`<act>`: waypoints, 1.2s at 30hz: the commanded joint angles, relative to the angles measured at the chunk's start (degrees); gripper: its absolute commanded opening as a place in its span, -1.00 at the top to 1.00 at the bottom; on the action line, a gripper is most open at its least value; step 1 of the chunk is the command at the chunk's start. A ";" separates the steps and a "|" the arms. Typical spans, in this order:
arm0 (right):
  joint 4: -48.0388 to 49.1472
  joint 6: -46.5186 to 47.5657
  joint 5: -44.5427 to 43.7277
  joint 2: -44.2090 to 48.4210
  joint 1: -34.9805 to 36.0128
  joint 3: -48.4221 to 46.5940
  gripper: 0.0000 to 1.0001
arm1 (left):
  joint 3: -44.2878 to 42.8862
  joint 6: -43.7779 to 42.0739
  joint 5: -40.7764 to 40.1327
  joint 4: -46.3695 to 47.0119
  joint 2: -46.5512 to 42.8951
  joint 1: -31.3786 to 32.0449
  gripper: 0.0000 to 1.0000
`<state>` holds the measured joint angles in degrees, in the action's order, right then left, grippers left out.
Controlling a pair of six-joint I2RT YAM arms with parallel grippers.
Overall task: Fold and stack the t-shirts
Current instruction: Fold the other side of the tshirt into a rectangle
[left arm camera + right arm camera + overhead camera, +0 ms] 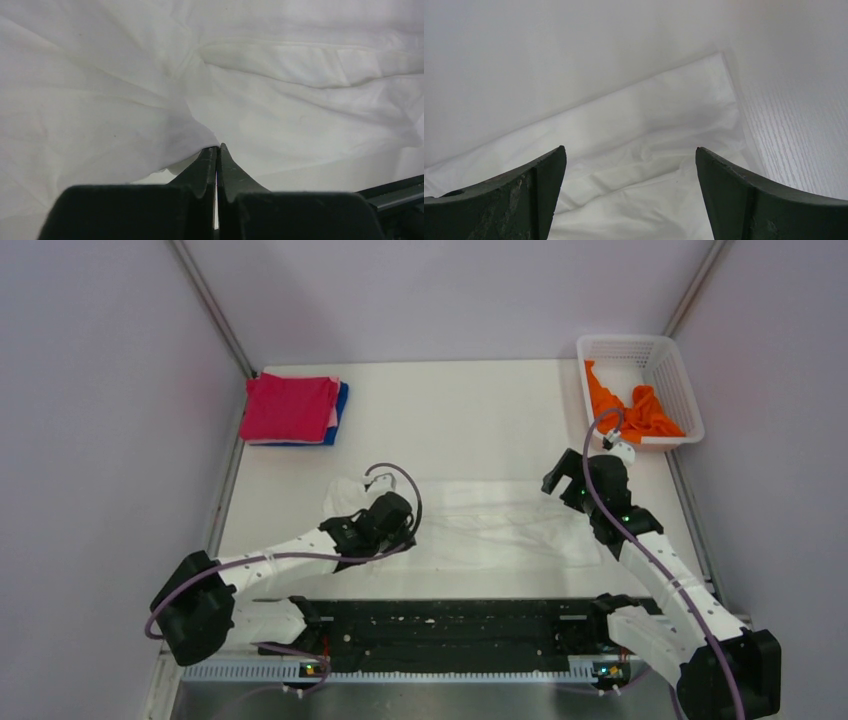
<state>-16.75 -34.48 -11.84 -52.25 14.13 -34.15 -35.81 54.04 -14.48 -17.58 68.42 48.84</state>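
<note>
Closest to the lens, your left tool (217,148) is clamped on a gathered pinch of the white t-shirt (500,525), at the garment's left end. That shirt lies spread on the surface (450,420) between the two arms, its long axis running left to right. Your right tool (629,148) hangs over the shirt's right end, jaws wide apart and holding nothing, with the cloth's far right corner just ahead of it. That makes it the nearer arm for that end. Count one white shirt laid out. One folded pile at far left shows a magenta-red t-shirt (288,405) over a blue t-shirt (343,408). One orange t-shirt (640,412) sits bunched in the single basket (625,343) at far right.
</note>
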 commanded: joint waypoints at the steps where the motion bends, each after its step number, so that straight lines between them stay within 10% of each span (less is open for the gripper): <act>1: 1.31 -0.07 0.50 0.82 0.35 0.04 -0.97 | -1.29 5.83 -1.98 1.49 2.39 2.80 1.00; 7: 1.90 -0.16 1.16 0.77 0.32 0.31 -0.97 | -3.04 7.87 -3.13 1.10 6.33 5.37 0.84; 14: 1.98 -0.15 1.34 0.77 0.33 0.47 -0.97 | -6.33 3.67 -0.51 -1.50 7.57 6.79 -0.41; 21: 2.23 -0.15 1.80 1.02 0.30 0.58 -0.97 | -11.35 -9.28 8.36 -4.48 1.80 12.05 -0.52; 31: 2.27 -0.07 2.52 1.37 0.35 0.59 -0.97 | -12.53 -12.01 -7.62 -7.58 -2.82 11.65 -0.98; 36: 2.34 -0.06 2.51 1.45 0.37 0.66 -0.98 | -13.74 -15.81 1.43 -4.41 1.95 11.55 -0.98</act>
<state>-15.86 -34.52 -9.52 -52.14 14.13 -33.63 -47.18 42.50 -18.55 -24.99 67.16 60.47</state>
